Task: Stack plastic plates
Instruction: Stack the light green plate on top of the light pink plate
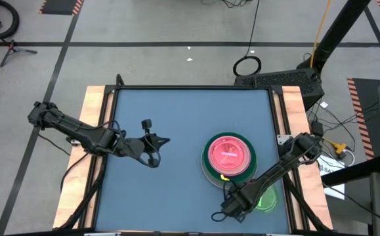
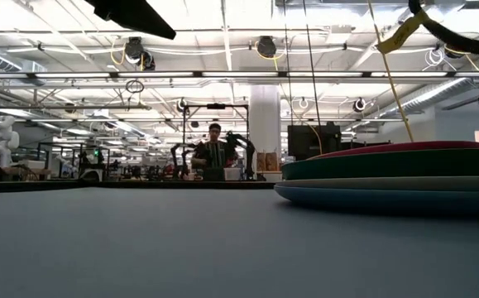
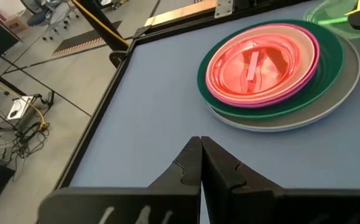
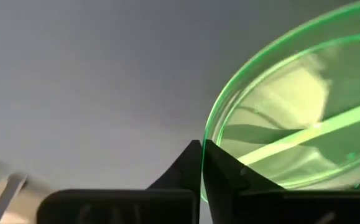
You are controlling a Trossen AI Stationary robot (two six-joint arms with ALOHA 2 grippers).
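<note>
A stack of plates (image 1: 229, 157) sits right of the table's middle: large grey-white at the bottom, dark green, pink, and a translucent red plate with a stripe (image 3: 254, 62) on top. In the low view the stack (image 2: 388, 174) shows edge-on. A small translucent green plate with a stripe (image 1: 268, 200) (image 4: 291, 124) is near the right front corner, by my right gripper (image 4: 202, 144) (image 1: 245, 196), which is shut on it. My left gripper (image 1: 165, 140) (image 3: 201, 142) is shut and touches nothing; it hovers over bare table left of the stack. My right gripper pinches the rim (image 4: 209, 140) of the small green plate between its two fingertips, on the plate's edge that faces the table's left. The rest of the plate spreads away beyond the fingers. Whether the plate is lifted clear or rests on the table, I cannot tell.
The blue-grey table top (image 1: 176, 190) is bare on its left half and along the far side. Wooden strips (image 1: 94, 111) border it left and right. A person (image 2: 214, 153) stands far off in the room behind the table.
</note>
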